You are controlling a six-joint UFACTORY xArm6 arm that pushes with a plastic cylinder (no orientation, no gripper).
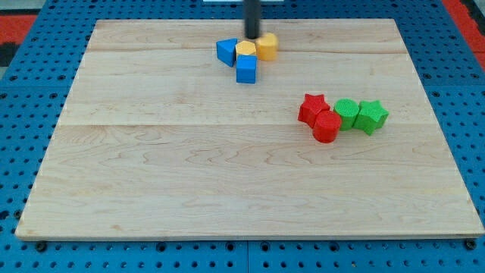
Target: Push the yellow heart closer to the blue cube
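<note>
A blue cube sits near the top middle of the wooden board. A yellow block, hexagon-like in shape, touches the cube's top side. A second yellow block, which looks like the heart, lies just right of it. Another blue block sits to the left of the yellow pair. My tip stands at the view's top, just above and between the two yellow blocks, close to or touching them.
A red star and a red cylinder lie at the right middle, with a green cylinder and a green star-like block beside them. Blue pegboard surrounds the board.
</note>
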